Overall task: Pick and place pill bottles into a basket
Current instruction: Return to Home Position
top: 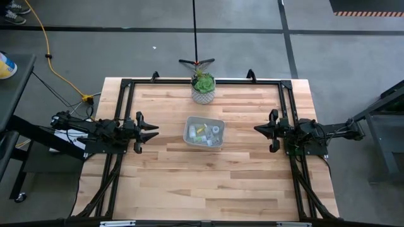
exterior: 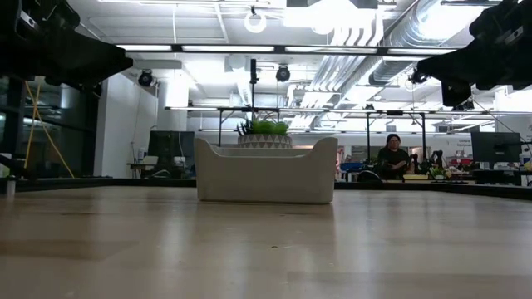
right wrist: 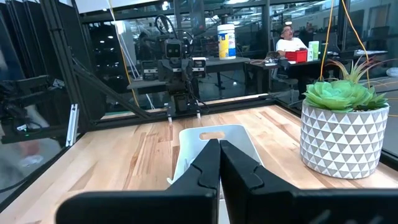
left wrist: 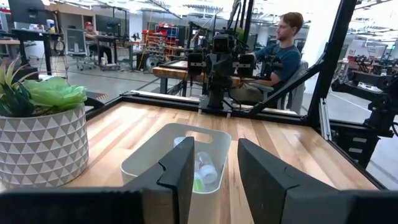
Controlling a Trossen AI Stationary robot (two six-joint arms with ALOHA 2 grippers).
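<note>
The light-grey basket (top: 204, 132) stands on the table's middle and holds several small whitish pill bottles (top: 207, 132), one of them yellowish. It also shows in the low view (exterior: 266, 170), the left wrist view (left wrist: 180, 155) and the right wrist view (right wrist: 214, 140). My left gripper (top: 153, 130) hovers open and empty at the table's left, pointing at the basket. My right gripper (top: 257, 129) hovers shut and empty at the table's right, pointing at the basket. In the left wrist view a bottle (left wrist: 205, 167) lies inside the basket.
A white patterned pot with a green plant (top: 203, 87) stands just beyond the basket near the far edge. A black frame (top: 202, 81) runs around the table's far and side edges. People sit in the room behind the table (left wrist: 280, 46).
</note>
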